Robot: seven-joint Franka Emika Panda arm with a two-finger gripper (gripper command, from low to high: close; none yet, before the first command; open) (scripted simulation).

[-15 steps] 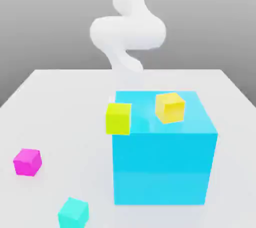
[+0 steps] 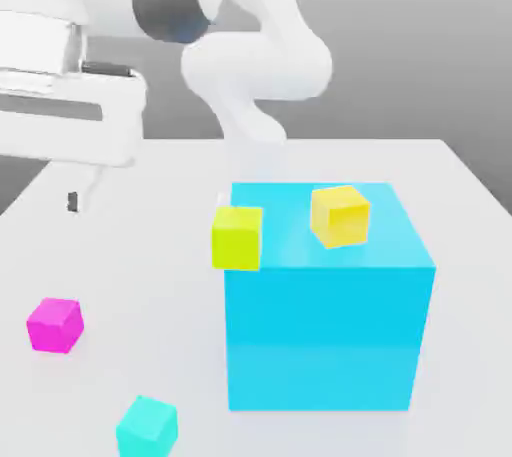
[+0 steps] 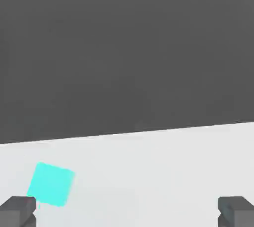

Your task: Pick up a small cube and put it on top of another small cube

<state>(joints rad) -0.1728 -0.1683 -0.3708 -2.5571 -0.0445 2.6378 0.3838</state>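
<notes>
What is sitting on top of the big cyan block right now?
An orange-yellow cube rests on the big cyan block's top face. A lime-yellow cube overlaps the block's upper corner on the exterior view's left; whether it rests on the block cannot be told. Anything behind the block is hidden.

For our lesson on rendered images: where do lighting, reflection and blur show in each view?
Exterior view: soft even light, the big cyan block has a paler glossy top mirroring the yellow cube; the magenta-pink cube casts hardly any shadow. Hand view: flat grey backdrop, the teal cube has soft, smeared edges.
</notes>
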